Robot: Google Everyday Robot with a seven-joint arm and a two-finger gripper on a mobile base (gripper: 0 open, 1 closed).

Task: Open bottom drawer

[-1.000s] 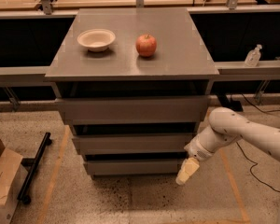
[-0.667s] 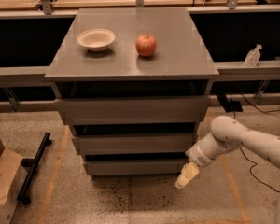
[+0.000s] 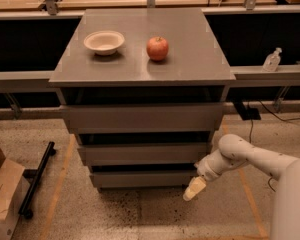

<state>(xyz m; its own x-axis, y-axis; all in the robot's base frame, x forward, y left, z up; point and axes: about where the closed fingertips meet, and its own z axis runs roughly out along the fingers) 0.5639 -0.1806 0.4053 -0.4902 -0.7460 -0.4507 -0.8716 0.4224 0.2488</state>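
The bottom drawer point(image 3: 140, 178) sat lowest in the stack, my claw point(image 3: 195, 188) just off its right end; spread or pressed together, I couldn't tell. Stiff, handleless panel, I judged: hook its top edge. Farther back, a bowl point(image 3: 104, 41) and an apple point(image 3: 157, 48) sat on the surface point(image 3: 190, 66).

Hand point(image 3: 192, 190) beside bottom drawer point(image 3: 140, 178), open floor point(image 3: 140, 216)

- No text, label, brand, number or sign can be read, whether on the bench point(image 3: 190, 59), the bottle point(image 3: 272, 60) at far right, or the cardboard box point(image 3: 5, 194) at near left.
- The tool point(image 3: 194, 189) hangs low, just beside the right end of the bottom drawer point(image 3: 140, 178); neither bears any marking.
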